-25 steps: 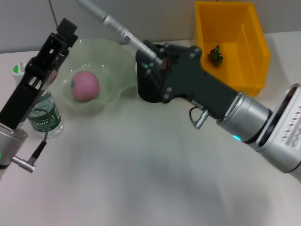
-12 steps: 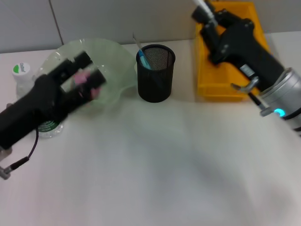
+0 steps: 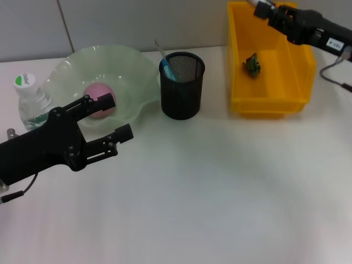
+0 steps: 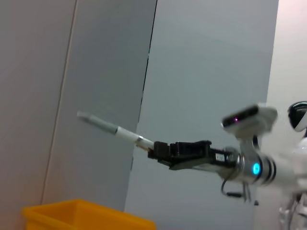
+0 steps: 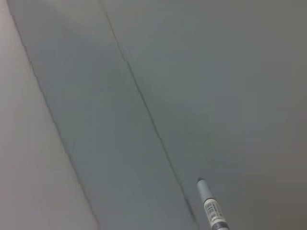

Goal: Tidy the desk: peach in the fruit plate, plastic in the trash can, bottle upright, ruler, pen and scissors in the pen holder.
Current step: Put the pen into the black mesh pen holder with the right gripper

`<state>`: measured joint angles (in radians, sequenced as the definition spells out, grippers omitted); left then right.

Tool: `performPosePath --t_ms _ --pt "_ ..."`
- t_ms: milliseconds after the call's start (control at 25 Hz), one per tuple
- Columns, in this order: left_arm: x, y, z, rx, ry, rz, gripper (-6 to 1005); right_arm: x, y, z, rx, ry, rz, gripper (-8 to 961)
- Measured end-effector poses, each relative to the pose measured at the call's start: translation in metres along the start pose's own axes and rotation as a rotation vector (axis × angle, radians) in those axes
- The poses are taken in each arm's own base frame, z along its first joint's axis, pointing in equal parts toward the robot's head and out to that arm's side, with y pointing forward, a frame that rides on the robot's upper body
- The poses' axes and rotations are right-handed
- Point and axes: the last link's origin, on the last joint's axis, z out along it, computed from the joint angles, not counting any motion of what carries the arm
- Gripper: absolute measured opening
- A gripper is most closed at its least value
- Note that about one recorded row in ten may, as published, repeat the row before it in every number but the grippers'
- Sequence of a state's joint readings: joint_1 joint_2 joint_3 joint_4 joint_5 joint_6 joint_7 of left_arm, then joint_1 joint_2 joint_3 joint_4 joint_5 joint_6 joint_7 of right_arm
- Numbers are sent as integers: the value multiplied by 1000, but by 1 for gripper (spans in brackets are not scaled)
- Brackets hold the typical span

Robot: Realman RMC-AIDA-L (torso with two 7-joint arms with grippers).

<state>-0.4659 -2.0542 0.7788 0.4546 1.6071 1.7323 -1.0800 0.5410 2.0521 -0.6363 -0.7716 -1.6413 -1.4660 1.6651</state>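
Gripping a long grey-and-white marker pen, right gripper high above the yellow plastic bin. Left gripper, jaws open and empty, beside the pale green glass fruit plate. Risk: pen slipping into the bin, missing the black mesh pen holder.

The left arm hides the lower part of the bottle. The pen is cut off by the right wrist view's edge, and the head view's top edge crops the right gripper.

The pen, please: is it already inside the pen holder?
No, the right claw holds the pen in the air, away from the pen holder.
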Motion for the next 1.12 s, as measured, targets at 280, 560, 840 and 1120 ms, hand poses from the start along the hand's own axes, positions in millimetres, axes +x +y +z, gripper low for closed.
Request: performPosePath --t_ms 280,560,840,1120 --pt "-5 -2 -2 27 -25 37 802 -54 11 10 22 339 -12 120" --pt "-9 -4 -1 42 -51 37 802 -102 26 37 134 651 -32 120" --pt "-10 -4 -1 44 -58 37 802 -116 37 78 228 868 -125 121" --pt "-14 -2 -2 53 -60 35 802 -106 40 113 254 988 -200 121"
